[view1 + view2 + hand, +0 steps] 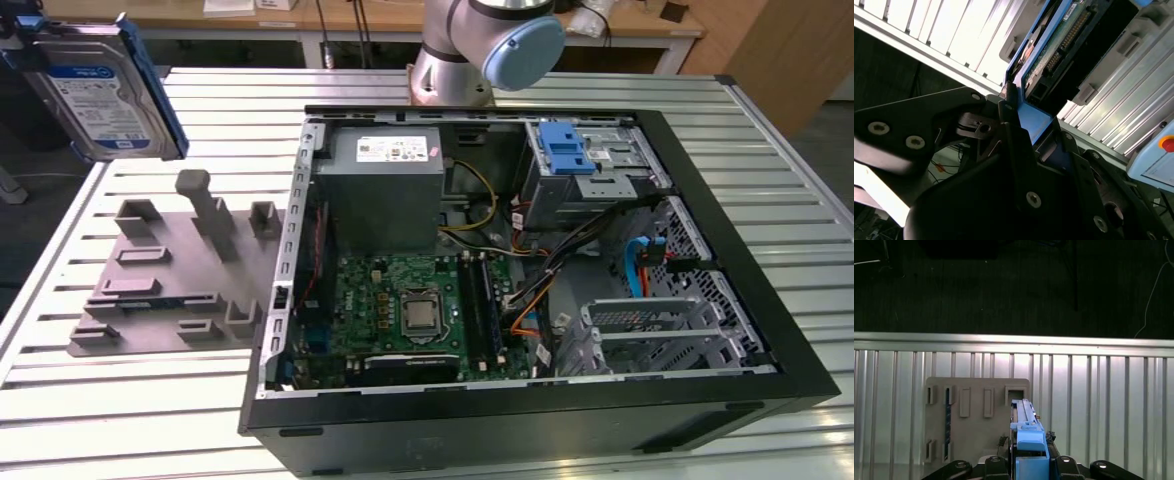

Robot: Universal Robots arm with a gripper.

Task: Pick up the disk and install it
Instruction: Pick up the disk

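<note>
Disk (pixel 100 95) aloft at the exterior view's left, label facing out, roughly upright with a slight lean. It hangs above the far corner of the slatted table (pixel 747 130) and touches nothing below. Under it lies the grey holder plate (pixel 160 300) with its slots, one pair holding a dark memory stick and the others empty.

In both wrist views the pincer (pixel 1029 467) (pixel 1036 132) is clenched on the blue bracket at one end of the disk (pixel 1026 425) (pixel 1069 45), so the long axis runs straight out from the fingertips.

Further along, the open computer case (pixel 534 260) lies on its side. Its drive cage (pixel 594 165) with the blue latch (pixel 567 150) sits at the far end — well apart from the disk, toward the exterior view's right.

The arm's base joint (pixel 487 45) stands just behind the case.
</note>
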